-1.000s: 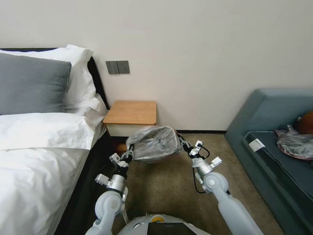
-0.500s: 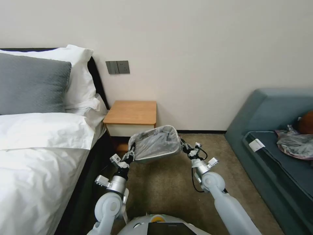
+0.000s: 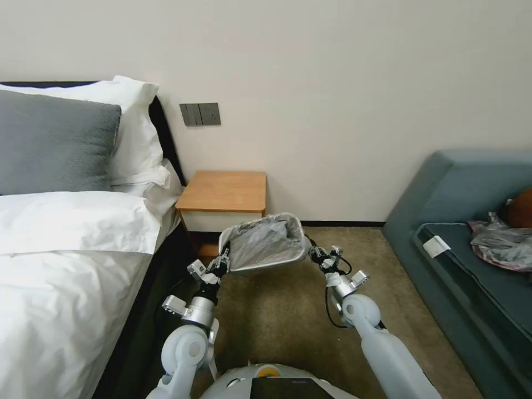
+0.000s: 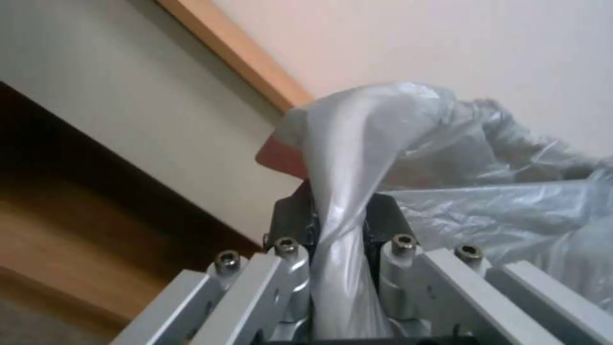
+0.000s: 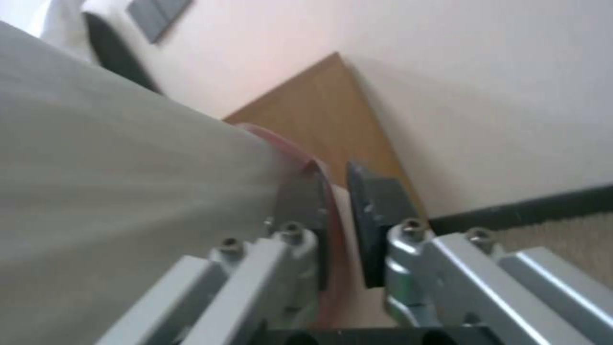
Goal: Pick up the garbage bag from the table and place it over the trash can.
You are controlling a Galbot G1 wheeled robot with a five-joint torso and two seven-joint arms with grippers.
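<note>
The garbage bag [image 3: 265,241], grey and wrinkly, is spread open across the mouth of the trash can [image 3: 260,268], which is held up off the carpet in front of the table [image 3: 224,191]. At the bag's left corner my left gripper [image 3: 224,257] is shut on a twisted bunch of the film [image 4: 338,158], seen close in the left wrist view [image 4: 338,201]. My right gripper [image 3: 311,250] is at the bag's right corner. In the right wrist view its fingers [image 5: 332,167] stand slightly apart, with the bag's pink rim [image 5: 329,201] lying against one pad and a thin gap beside the other.
A bed [image 3: 72,249] with white sheets and pillows runs along the left. A grey-blue sofa [image 3: 460,188] on the right carries another crumpled bag [image 3: 501,244] and an orange-brown object [image 3: 522,208]. Bare carpet [image 3: 288,327] lies between them.
The bag has come down from a puffed dome and now lies flatter over the can's mouth. The right gripper has dropped a little, and the right arm has drawn in leftward.
</note>
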